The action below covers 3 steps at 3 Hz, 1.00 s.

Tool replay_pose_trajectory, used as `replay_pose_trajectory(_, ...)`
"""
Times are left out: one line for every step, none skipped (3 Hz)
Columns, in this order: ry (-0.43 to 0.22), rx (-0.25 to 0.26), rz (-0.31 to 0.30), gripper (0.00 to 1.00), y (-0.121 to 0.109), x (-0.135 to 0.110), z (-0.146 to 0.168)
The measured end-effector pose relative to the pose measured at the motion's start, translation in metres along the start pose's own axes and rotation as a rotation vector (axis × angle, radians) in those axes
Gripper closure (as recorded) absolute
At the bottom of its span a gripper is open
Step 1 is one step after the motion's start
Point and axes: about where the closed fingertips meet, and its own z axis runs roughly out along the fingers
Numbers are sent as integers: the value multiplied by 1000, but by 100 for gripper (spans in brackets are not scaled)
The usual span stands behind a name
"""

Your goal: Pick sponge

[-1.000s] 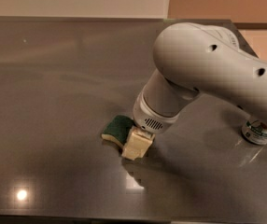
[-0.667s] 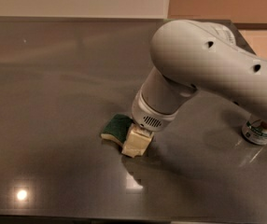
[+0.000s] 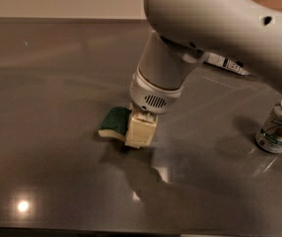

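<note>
Shifted slightly up and left since before, our gripper has its pale fingers clamped on the sponge's right end, just over the surface.

The sponge is held just above the middle of the table. The gripper is at its right end, touching it. A soda can is stood well apart, far to the right.

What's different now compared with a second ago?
The arm has swung upward in the view, uncovering the soda can. The gripper stays at the end of the sponge nearer the can; both sit slightly higher in the picture, lifted just off the table. The can stays upright.
</note>
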Motion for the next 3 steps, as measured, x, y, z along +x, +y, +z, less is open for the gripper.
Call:
replay_pose_trajectory(23, -37, -47, 100, 2, -8, -27)
replay_pose_trajectory(-29, -28, -73, 100, -11, -14, -86)
replay_pose_trajectory(-30, -26, -73, 100, -11, -14, -86)
